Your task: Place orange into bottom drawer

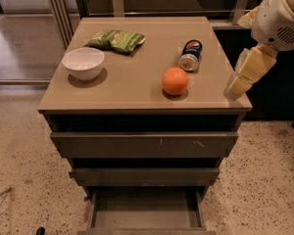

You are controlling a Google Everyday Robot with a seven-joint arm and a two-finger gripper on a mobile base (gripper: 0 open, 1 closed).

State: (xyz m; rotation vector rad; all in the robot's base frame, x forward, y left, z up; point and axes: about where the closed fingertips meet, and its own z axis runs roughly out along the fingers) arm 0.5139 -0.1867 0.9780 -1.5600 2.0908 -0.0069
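Observation:
The orange (175,81) sits on top of the grey-brown cabinet (132,94), right of centre and near the front edge. The bottom drawer (144,210) is pulled out at the foot of the cabinet, and its shallow tray shows nothing inside. My gripper (246,73), cream-coloured, hangs from the white arm at the cabinet's right front corner. It is to the right of the orange and apart from it, holding nothing that I can see.
On the cabinet top are a white bowl (83,63) at the left, a green snack bag (116,39) at the back, and a can (190,55) lying on its side just behind the orange. Two upper drawers (144,145) are closed. The floor is speckled.

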